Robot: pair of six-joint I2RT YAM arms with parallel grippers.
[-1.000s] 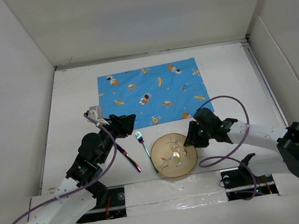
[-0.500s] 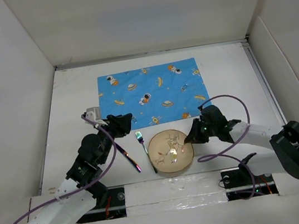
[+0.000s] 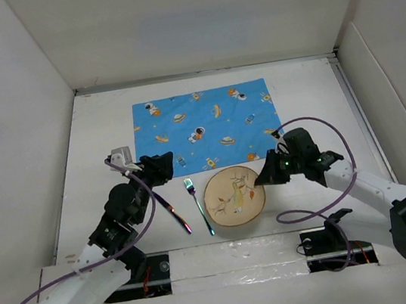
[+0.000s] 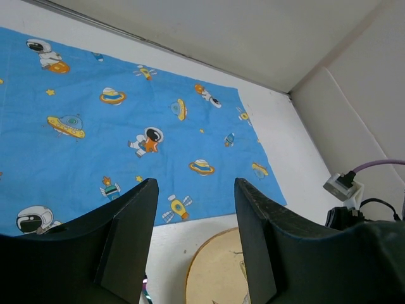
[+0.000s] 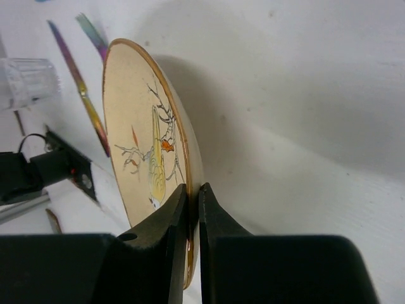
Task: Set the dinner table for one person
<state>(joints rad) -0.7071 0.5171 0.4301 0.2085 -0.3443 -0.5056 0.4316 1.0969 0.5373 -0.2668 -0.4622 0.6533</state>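
The right gripper, jaws clamped on the bird-painted plate, should next carry it onto the astronaut placemat; the left gripper hovers with jaws apart.

No readable text, label, brand, number or sign shows in any view.

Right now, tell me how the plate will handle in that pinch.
The plate looks rigid and glazed, so it is probably breakable and slippery. The right gripper pinches only its rim, so it may pivot or sag.
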